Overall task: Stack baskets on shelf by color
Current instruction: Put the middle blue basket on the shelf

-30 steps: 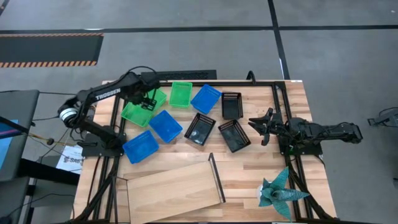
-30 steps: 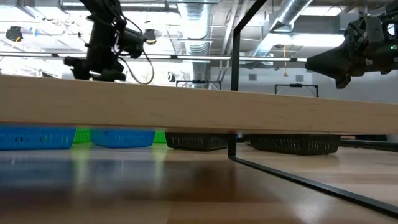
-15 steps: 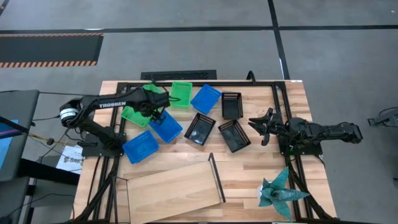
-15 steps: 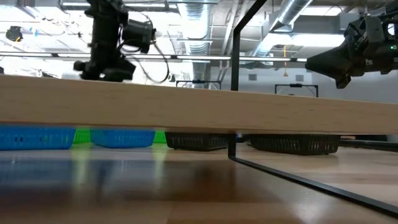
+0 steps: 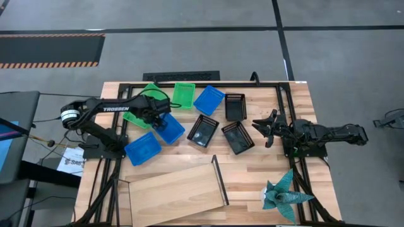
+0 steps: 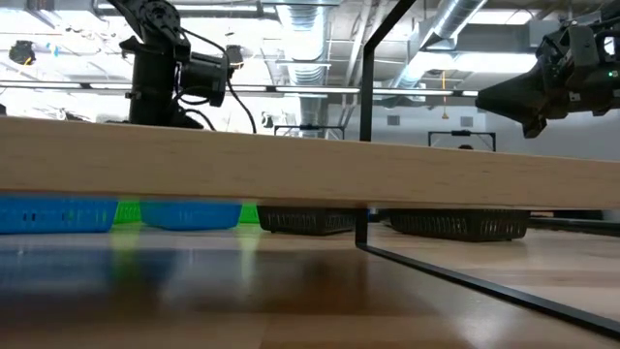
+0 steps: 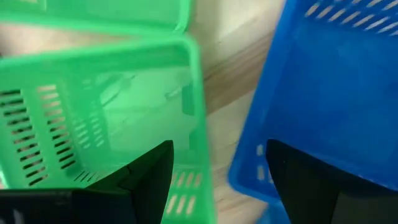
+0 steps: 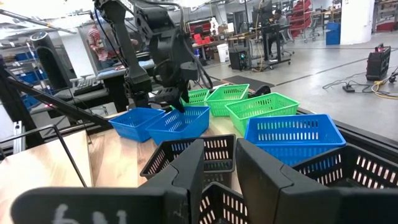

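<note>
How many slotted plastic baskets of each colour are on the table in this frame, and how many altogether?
Bright green slotted plastic baskets: 3
Blue slotted plastic baskets: 3
Black slotted plastic baskets: 3
Total: 9, all on the slatted tabletop; none on the light-wood shelf plank.

In the low view the shelf [image 6: 291, 174] hides most of the baskets [image 6: 184, 215] behind it.

floor: grey concrete floor [image 5: 189, 50] with black seam lines | hazard: orange-black striped floor strip [image 5: 50, 63] | ceiling: silver round ducts [image 6: 455, 29] | light: bright overhead
</note>
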